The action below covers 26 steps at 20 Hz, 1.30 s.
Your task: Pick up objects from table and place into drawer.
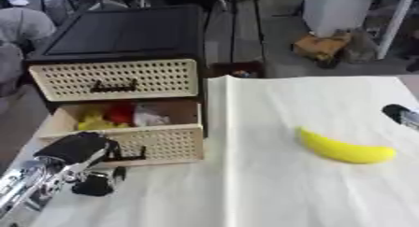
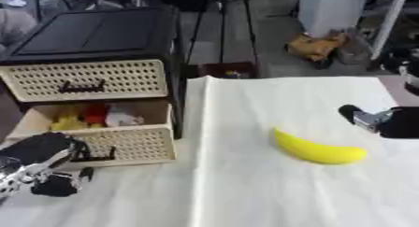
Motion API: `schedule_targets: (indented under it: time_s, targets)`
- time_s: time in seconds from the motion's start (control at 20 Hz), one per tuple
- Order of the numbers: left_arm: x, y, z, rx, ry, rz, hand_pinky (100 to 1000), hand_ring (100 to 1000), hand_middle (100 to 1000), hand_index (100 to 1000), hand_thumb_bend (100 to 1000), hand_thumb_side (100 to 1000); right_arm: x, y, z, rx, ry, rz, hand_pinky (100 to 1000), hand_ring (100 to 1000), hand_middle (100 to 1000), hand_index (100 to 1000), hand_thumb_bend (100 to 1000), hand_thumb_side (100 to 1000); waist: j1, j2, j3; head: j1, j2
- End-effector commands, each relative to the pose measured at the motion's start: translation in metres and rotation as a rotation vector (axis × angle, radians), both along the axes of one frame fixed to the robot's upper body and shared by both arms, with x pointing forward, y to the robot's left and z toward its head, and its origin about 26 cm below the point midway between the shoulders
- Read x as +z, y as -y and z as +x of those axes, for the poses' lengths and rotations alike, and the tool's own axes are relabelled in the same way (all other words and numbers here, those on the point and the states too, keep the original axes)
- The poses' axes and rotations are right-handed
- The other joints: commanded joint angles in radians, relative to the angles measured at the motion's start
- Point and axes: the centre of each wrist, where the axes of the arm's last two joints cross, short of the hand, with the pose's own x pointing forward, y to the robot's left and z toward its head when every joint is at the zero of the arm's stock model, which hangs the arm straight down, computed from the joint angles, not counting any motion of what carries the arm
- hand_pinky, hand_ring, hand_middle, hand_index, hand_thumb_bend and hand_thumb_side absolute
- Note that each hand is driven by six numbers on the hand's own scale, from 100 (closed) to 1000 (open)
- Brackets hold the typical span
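Fingers of the left hand (image 1: 92,184), dark and blurred, look curled in front of the open lower drawer (image 1: 155,144); whether they close on its black handle (image 1: 131,154) or merely sit beside it cannot be told. Fingers of the right hand (image 2: 385,121) show only as a dark tip with a silver part entering from the right edge; open or closed, cannot tell. Right hand sits near the banana (image 1: 343,149), up and to its right, apart from it. Banana lies on the pale cloth (image 1: 270,184) covering the surface, right of centre, curved, well apart from the drawer unit (image 1: 123,34). Unit stands at the left rear: black top and frame, two cream perforated drawer fronts. Upper drawer (image 1: 114,79) shut, black handle on its face. Lower drawer pulled out toward the robot; inside it something yellow (image 1: 94,121), something red (image 1: 121,113) and something pale (image 1: 151,116), packed together, shapes unclear. Left forearm (image 1: 29,186) silver, coming in from the lower left corner.
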Motion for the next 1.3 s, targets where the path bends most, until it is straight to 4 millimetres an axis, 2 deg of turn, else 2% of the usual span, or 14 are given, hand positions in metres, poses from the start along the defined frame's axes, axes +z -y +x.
schedule_targets:
  time_s: [0.05, 1.05, 1.3]
  targets:
    - [0.014, -0.004, -0.008, -0.001, 0.036, 0.028, 100, 100, 100, 727, 116, 408, 0.008, 0.000, -0.006, -0.005, 0.030, -0.013, 864, 948, 869, 894, 445, 886, -0.003, -0.027, 0.002, -0.002, -0.006]
    - [0.000, -0.010, -0.019, -0.001, -0.059, 0.134, 100, 100, 100, 698, 151, 412, 0.007, 0.002, -0.006, -0.006, 0.032, -0.004, 865, 949, 869, 893, 442, 887, -0.008, -0.031, 0.002, -0.001, -0.011]
    - [0.003, -0.010, -0.025, -0.016, -0.052, 0.141, 100, 100, 100, 676, 148, 412, 0.008, 0.001, -0.006, -0.006, 0.033, -0.006, 866, 949, 869, 892, 437, 887, -0.007, -0.031, 0.005, 0.001, -0.012]
